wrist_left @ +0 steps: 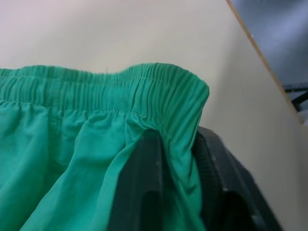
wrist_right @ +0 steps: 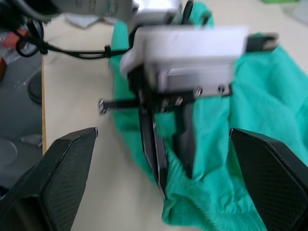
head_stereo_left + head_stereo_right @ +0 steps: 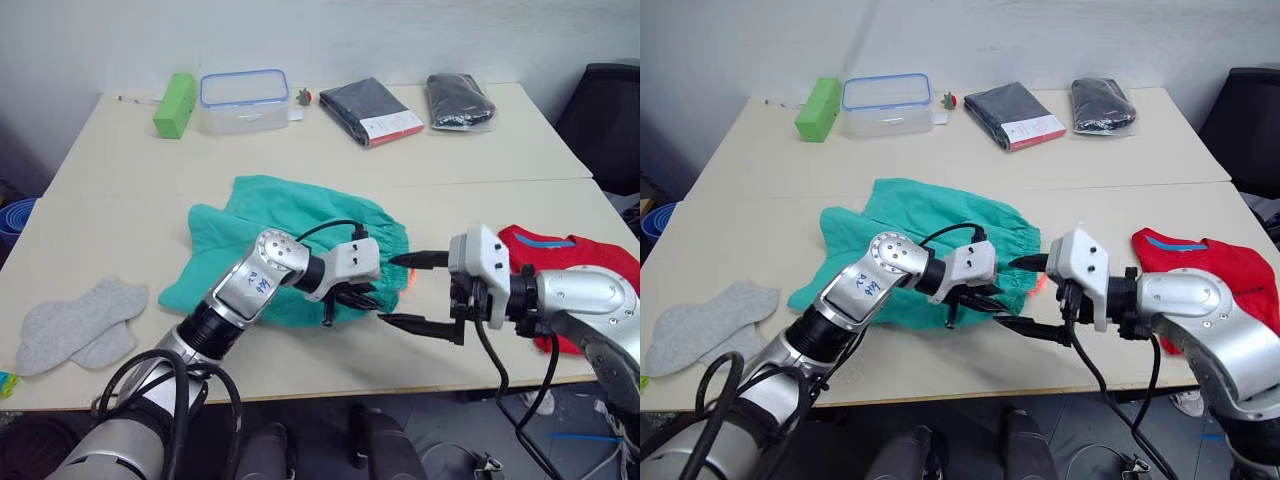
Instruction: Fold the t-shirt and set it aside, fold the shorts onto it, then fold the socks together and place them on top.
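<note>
Head view: the shorts point(image 3: 290, 235) lie mid-counter point(image 3: 400, 150), the t-shirt point(image 3: 570, 265) at the right edge, the socks point(image 3: 75, 325) near left. The left pincer point(image 3: 352, 300) is clamped on the shorts' waistband; the right pincer point(image 3: 415, 292) gapes beside it.

Left wrist: thin, limp cloth bunches between the fingers point(image 1: 144, 192).

Right wrist: the elastic hem looks the firmest place to grip.
</note>
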You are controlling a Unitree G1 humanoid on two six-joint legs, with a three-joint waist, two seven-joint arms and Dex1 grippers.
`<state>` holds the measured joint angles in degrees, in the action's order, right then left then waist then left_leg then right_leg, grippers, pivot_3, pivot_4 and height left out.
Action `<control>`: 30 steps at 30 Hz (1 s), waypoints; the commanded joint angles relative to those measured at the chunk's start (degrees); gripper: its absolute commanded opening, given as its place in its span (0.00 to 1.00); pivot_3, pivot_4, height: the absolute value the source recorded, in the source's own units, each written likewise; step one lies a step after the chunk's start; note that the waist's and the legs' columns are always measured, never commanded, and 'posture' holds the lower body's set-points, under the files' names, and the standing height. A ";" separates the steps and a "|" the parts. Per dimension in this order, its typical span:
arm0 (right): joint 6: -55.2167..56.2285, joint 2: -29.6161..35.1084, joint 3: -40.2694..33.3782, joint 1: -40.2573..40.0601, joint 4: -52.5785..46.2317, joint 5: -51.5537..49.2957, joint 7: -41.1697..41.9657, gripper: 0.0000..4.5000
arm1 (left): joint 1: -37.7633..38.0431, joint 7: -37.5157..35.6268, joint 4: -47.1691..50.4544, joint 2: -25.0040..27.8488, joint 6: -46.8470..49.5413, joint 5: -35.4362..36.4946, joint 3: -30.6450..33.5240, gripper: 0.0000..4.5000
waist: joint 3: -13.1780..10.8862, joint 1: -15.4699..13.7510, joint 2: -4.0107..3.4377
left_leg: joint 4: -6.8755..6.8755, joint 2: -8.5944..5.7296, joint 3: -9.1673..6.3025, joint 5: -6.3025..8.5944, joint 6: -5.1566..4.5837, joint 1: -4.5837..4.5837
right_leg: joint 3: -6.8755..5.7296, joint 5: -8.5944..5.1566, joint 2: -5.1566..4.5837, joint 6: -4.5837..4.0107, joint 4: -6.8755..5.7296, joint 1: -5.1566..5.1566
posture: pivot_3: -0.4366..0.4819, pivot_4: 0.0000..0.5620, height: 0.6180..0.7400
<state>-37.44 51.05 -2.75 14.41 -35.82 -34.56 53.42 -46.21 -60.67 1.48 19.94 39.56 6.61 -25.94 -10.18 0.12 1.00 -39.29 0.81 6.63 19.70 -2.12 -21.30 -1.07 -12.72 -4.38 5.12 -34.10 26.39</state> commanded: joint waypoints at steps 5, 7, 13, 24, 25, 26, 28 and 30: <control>9.98 2.01 2.78 -2.20 -0.74 9.73 1.66 1.00 | 0.11 -5.89 14.44 9.60 10.86 15.23 15.01 0.74 | -0.01 0.37 0.01 | 0.00 0.06 -0.04 -0.12 0.22 0.11 | -0.02 -0.04 0.04 -0.06 -0.18 0.00 | 0.48 0.27 1.00; 12.59 1.49 4.59 -2.40 -0.15 12.57 1.42 1.00 | 2.07 -8.69 15.76 15.08 10.17 17.49 18.41 0.88 | -0.01 0.30 0.01 | 0.00 0.05 -0.09 -0.16 0.29 0.10 | -0.06 -0.06 0.06 -0.10 -0.22 0.01 | 0.48 0.27 1.00; 24.24 2.26 10.74 -3.92 2.87 23.35 2.84 1.00 | 15.72 -13.72 7.65 36.25 -17.97 1.94 15.35 1.00 | -0.01 0.57 0.01 | 0.02 0.05 -0.04 -0.26 0.50 0.21 | -0.06 -0.13 0.04 -0.23 -0.28 0.01 | 0.48 0.27 1.00; 33.09 -2.77 17.61 -2.74 11.81 36.62 -0.37 1.00 | 28.01 -8.43 0.68 43.06 -41.85 -8.63 17.61 1.00 | 0.02 -0.10 0.10 | 0.01 0.00 0.12 -0.11 0.23 0.07 | -0.08 -0.15 -0.18 -0.31 0.00 -0.02 | 0.48 0.27 1.00; 33.68 -3.41 18.23 -2.40 13.10 37.84 -0.84 1.00 | 28.32 -7.17 -0.60 43.09 -43.67 -10.12 17.49 1.00 | 0.03 -0.04 0.09 | 0.01 0.00 0.13 -0.11 0.24 0.09 | -0.09 -0.13 -0.18 -0.27 -0.01 -0.02 | 0.48 0.27 1.00; 34.21 -3.97 18.64 -2.12 14.23 38.64 -1.11 1.00 | 28.54 -6.14 -1.55 42.95 -44.62 -10.96 17.59 1.00 | 0.03 -0.01 0.08 | 0.01 0.00 0.14 -0.12 0.25 0.11 | -0.08 -0.11 -0.17 -0.25 -0.04 -0.02 | 0.48 0.27 1.00; 35.20 -4.83 18.91 -1.65 16.15 39.85 -1.58 0.86 | 28.67 -4.68 -3.02 42.30 -45.50 -11.33 18.05 0.96 | 0.04 -0.01 0.05 | 0.02 0.01 0.15 -0.11 0.24 0.23 | -0.07 -0.09 -0.16 -0.21 -0.19 -0.03 | 0.48 0.27 1.00; 36.56 -5.47 19.05 -1.12 17.96 41.13 -2.06 0.71 | 28.41 -3.71 -4.66 41.93 -46.14 -11.55 17.98 0.86 | 0.04 -0.09 0.03 | 0.02 0.01 0.11 -0.10 0.15 0.31 | -0.10 -0.09 -0.15 -0.26 -0.37 -0.03 | 0.48 0.27 1.00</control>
<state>-2.43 46.03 16.53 12.54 -18.41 5.42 52.10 -18.36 -66.97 0.07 61.81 -6.38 -1.12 -8.73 -10.13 0.03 1.03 -39.27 0.83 6.74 19.58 -1.96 -20.96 -1.19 -12.79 -4.51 4.80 -34.52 26.34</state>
